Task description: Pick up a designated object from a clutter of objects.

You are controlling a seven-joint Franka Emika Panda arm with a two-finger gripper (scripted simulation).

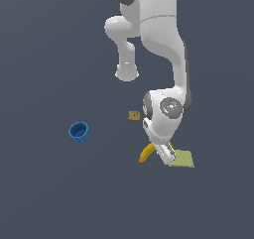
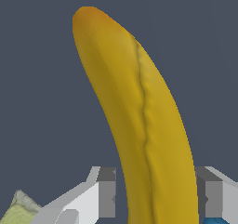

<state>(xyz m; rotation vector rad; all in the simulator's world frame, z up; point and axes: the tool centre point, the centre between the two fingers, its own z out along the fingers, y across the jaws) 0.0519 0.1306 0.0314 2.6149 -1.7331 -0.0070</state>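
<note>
The banana (image 2: pixel 139 121) lies on the dark floor (image 1: pixel 49 193), just beside the yellow-green square pad (image 1: pixel 183 159). The gripper (image 2: pixel 158 195) is down over it, one finger (image 2: pixel 106 193) on each side; contact I cannot tell. A tan cube (image 1: pixel 133 115) and a blue cup (image 1: pixel 79 132) stand apart.

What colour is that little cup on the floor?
Blue cup; the exterior view shows it best.

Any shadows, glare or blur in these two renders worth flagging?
Exterior view: flat, even light with no cast shadows on the floor; only soft highlights on the white arm; the small tan cube is coarse and slightly soft. Wrist view: the banana fills the frame, sharp, shaded darker along one edge, no glare; the claw fingers straddle it, edges jagged.
</note>
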